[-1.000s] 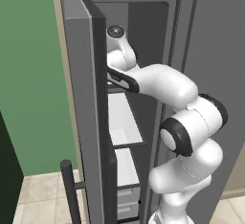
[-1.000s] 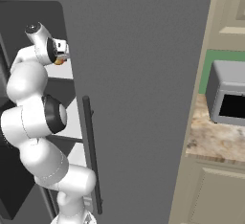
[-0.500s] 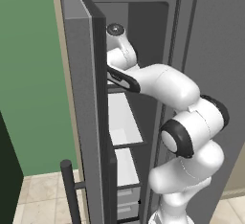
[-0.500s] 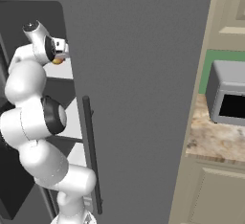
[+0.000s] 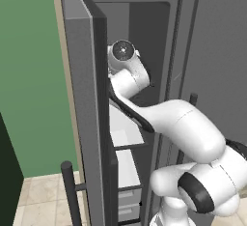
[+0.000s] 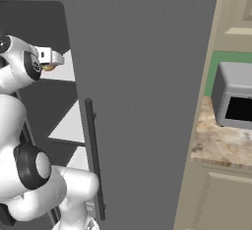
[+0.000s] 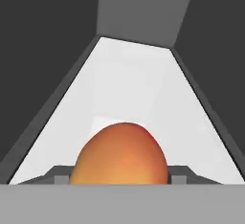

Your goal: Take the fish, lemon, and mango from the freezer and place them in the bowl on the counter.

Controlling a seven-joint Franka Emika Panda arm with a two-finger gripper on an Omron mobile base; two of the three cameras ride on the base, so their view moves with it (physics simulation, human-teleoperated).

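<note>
The mango (image 7: 119, 153), orange with a reddish blush, sits large and close over a white shelf (image 7: 134, 84) of the freezer (image 5: 87, 99). My gripper (image 7: 119, 179) reaches into the open freezer at upper-shelf height and is shut on the mango, one fingertip (image 7: 60, 176) against each of its sides. From the right base view the gripper (image 6: 49, 61) sticks out past the wrist with the mango (image 6: 47, 68) just under it. Fish, lemon and bowl are out of view.
The freezer door (image 5: 82, 123) stands open to the left of the arm, its bar handle (image 5: 70, 191) low down. The wider fridge door (image 6: 142, 101) is closed. To the right lie the counter (image 6: 221, 143) and a grey microwave (image 6: 236, 101).
The jaws have narrowed onto the mango. The hand has drawn back slightly in the freezer; the base has not moved.
</note>
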